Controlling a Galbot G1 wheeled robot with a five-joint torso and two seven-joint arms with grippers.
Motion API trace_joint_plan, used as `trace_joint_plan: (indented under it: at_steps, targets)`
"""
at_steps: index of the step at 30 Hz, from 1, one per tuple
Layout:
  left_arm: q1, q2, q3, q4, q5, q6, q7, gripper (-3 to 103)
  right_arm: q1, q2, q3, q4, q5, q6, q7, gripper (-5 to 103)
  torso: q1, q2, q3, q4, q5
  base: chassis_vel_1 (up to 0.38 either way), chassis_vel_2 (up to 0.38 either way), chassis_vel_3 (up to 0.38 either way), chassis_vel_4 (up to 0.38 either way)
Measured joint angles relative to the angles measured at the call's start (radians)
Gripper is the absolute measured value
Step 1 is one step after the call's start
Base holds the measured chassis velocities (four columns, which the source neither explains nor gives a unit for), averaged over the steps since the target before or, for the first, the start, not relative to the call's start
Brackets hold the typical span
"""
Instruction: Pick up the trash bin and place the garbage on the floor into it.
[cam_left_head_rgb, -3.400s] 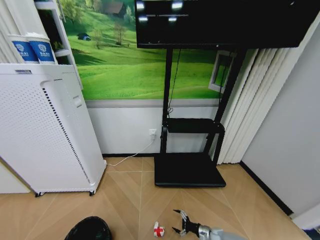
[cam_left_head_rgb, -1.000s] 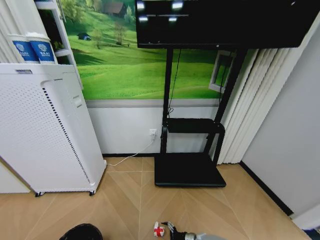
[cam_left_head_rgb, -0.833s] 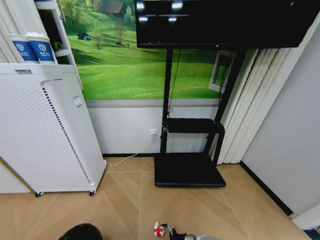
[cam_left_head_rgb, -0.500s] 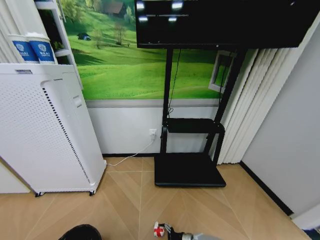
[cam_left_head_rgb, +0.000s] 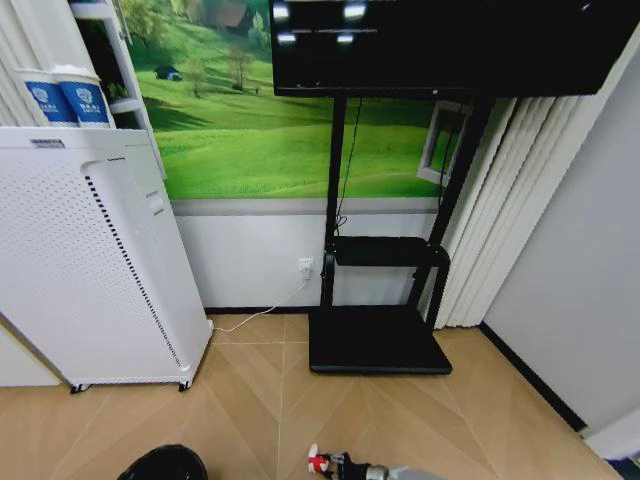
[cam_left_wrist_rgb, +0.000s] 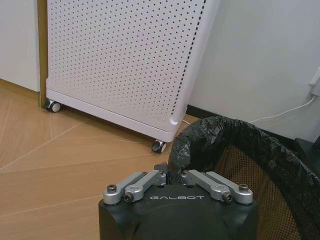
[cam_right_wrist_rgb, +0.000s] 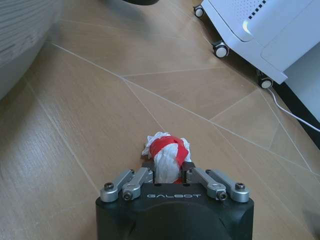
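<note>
My right gripper (cam_right_wrist_rgb: 167, 175) sits low over the wooden floor (cam_right_wrist_rgb: 75, 125), its fingers pressed in on a crumpled red-and-white wrapper (cam_right_wrist_rgb: 166, 152), which pokes out ahead of the fingertips. In the head view the same wrapper (cam_left_head_rgb: 318, 462) appears at the bottom edge of the frame, with the right gripper (cam_left_head_rgb: 340, 464) touching it from the right.

My left gripper (cam_left_wrist_rgb: 170, 175) is pinched onto the rim of the trash bin (cam_left_wrist_rgb: 260, 165), a black mesh basket lined with a black bag whose plastic bunches up right at the fingertips. In the head view the bin (cam_left_head_rgb: 165, 463) shows as a dark rounded shape at the lower left, well apart from the wrapper.

A white perforated appliance on castors (cam_left_wrist_rgb: 130, 65) stands just beyond the bin against the wall, and its wheels and a white cable (cam_right_wrist_rgb: 295, 117) also appear in the right wrist view. The flat black base of the TV stand (cam_left_head_rgb: 378, 342) lies farther back, under the screen.
</note>
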Motion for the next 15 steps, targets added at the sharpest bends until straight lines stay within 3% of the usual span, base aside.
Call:
trace_joint_plan:
  at_steps: [11, 15]
  targets:
    - [-0.005, 0.041, -0.037, -0.024, -0.019, 0.019, -0.024, 6, 0.012, -0.050, 0.052, 0.091, 0.034, 0.000, 0.024, 24, 0.000, 0.000, 0.000, 0.0002, 0.0000, 0.000, 0.000, 0.000, 0.000]
    - [-0.084, 0.140, -0.071, -0.015, -0.064, 0.082, -0.074, 6, 0.032, -0.083, 0.137, 0.171, 0.054, 0.000, 0.051, 24, 0.000, 0.000, 0.000, -0.0003, -0.0004, 0.000, 0.000, 0.000, 0.000]
